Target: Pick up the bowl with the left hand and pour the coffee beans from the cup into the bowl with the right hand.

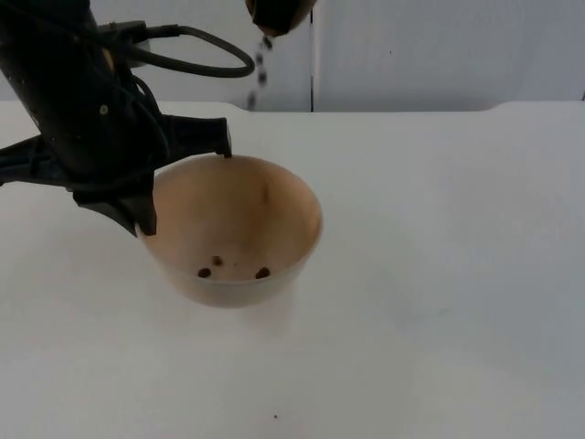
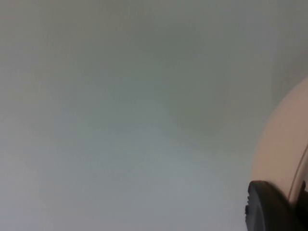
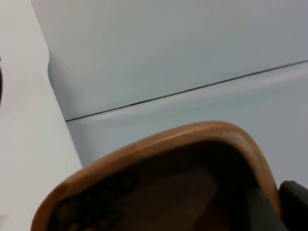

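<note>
The left gripper comes in from the far left and pinches the far-left rim of the bowl, both fingertips closed together on the rim's left edge. The bowl is pale and wooden-looking, and sits left of centre over the white table; whether it rests on the surface or is held just above it I cannot tell. A few coffee beans lie on its near inner floor, and more beans are falling through the air above its far side. They drop from the cup, a brown vessel tipped over at the far edge, in front of the grey partition wall. In the right wrist view the cup's wooden rim stands close before the camera with dark beans inside, and the right gripper grips it beside the rim. One stray bean lies on the table near the front.
</note>
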Controlling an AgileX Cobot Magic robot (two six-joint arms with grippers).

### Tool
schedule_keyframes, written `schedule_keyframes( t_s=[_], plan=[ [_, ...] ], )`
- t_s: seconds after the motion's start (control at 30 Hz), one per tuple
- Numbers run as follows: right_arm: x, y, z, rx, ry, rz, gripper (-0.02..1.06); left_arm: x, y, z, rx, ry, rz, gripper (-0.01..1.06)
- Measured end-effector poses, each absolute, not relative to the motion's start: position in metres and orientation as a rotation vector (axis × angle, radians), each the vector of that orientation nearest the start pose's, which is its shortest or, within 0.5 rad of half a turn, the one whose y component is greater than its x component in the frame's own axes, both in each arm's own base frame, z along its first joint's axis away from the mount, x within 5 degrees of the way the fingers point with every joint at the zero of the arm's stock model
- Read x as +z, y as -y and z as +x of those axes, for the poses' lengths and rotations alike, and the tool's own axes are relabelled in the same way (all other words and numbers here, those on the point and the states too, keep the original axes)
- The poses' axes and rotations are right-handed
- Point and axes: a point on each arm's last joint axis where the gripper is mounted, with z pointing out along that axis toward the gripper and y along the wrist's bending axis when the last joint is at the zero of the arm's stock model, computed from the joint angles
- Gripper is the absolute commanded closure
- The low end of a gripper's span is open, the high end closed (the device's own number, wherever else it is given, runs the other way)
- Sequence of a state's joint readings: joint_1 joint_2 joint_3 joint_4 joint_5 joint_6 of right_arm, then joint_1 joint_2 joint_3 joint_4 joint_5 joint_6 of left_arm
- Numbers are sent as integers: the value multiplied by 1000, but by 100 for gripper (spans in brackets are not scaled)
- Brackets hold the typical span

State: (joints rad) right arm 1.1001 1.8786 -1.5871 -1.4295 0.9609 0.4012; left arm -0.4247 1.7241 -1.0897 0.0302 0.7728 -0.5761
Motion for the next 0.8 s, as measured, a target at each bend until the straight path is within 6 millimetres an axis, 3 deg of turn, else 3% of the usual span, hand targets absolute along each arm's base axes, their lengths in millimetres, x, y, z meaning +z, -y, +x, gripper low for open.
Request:
schedule_keyframes(
  t_s=[0.8],
  plan=[
    [341, -353, 244, -899, -1274, -1230, 104, 196, 134, 301, -149, -2896, -192, 105]
  ],
)
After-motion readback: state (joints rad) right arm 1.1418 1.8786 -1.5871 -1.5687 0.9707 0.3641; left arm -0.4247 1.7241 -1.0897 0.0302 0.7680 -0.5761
